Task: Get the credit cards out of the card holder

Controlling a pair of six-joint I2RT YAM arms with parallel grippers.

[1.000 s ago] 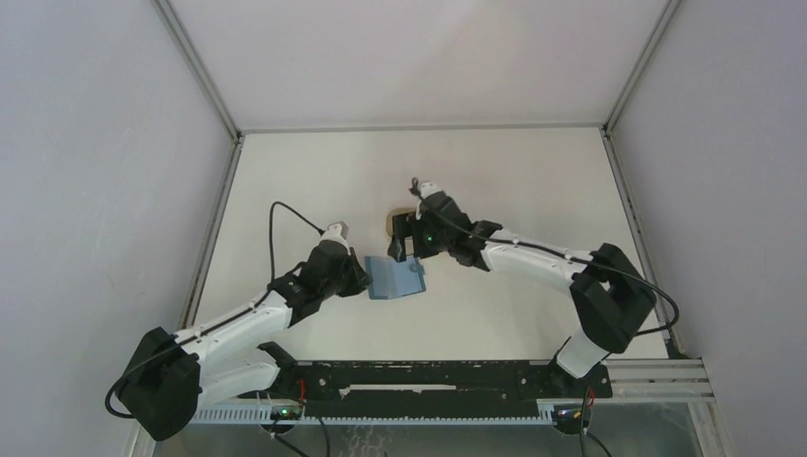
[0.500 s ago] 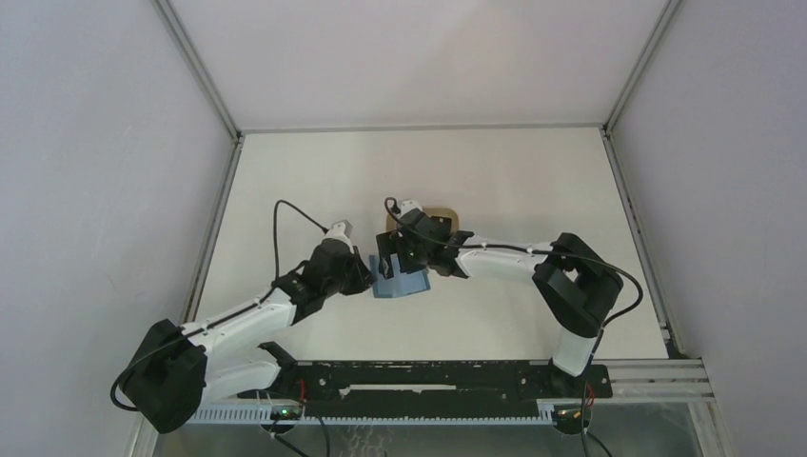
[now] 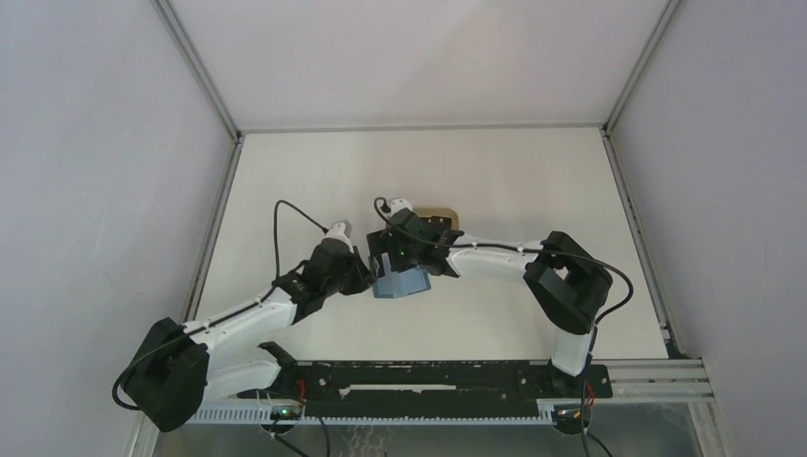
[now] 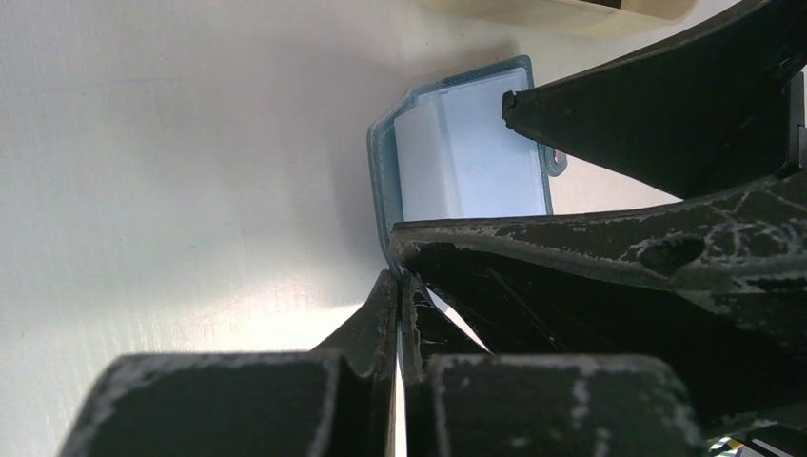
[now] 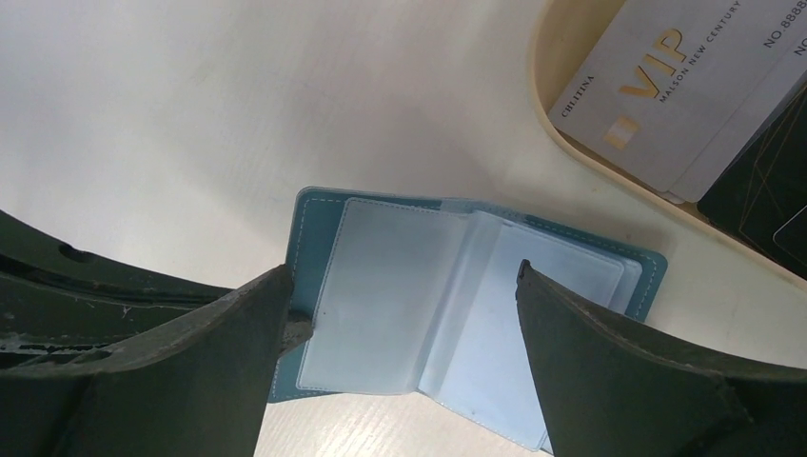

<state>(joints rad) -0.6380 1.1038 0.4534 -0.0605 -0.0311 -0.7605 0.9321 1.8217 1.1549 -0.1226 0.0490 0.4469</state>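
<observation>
The white surface (image 3: 495, 181) is occupied near its middle by a tan tray (image 5: 561, 124), and just on the near side of it the teal card holder (image 5: 381, 305) is seen open, with its pale blue pockets turned upward. The holder's left edge is pinched in the clenched left claw (image 4: 400, 276), while the right claw (image 5: 404, 295) is held spread wide over the open pockets; whether its fingers touch the holder cannot be told. A white card (image 5: 685, 105) marked VIP and a black card (image 5: 761, 190) are seen lying side by side in the tray.
</observation>
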